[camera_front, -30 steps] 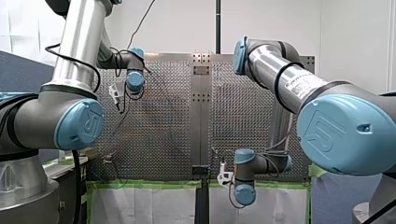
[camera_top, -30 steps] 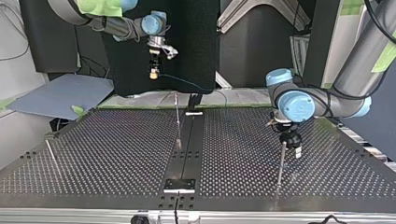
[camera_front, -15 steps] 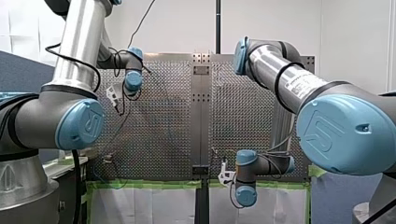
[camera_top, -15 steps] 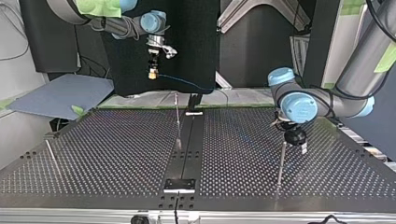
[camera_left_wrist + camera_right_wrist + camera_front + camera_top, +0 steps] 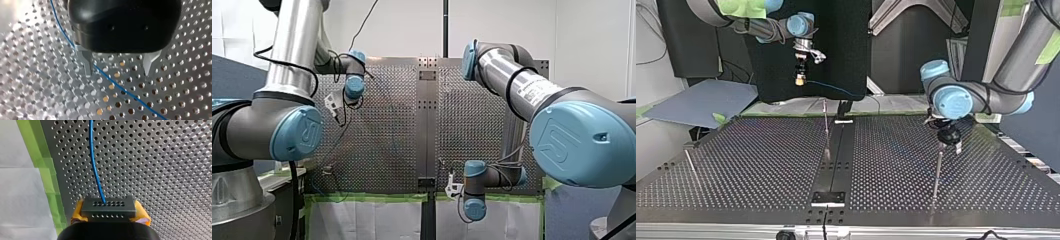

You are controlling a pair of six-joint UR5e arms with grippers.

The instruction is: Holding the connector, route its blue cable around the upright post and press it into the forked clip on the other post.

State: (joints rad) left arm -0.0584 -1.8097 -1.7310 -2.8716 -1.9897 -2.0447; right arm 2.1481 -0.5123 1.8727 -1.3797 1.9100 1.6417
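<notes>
Front view: green tape (image 5: 362, 197) edges the perforated table (image 5: 387, 140) at six o'clock. Top view: a post (image 5: 826, 131) stands at five o'clock of my right gripper (image 5: 799, 76); the blue cable (image 5: 833, 90) trails toward four. Left wrist view: my left gripper (image 5: 118, 72) gapes, cable crossing beneath. Right wrist view: yellow pads (image 5: 78, 213) clamp the connector (image 5: 108, 207).

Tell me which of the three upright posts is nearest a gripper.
The right-hand post in the top view, its top just below my left gripper; the centre post and the left-hand post have none close.
</notes>
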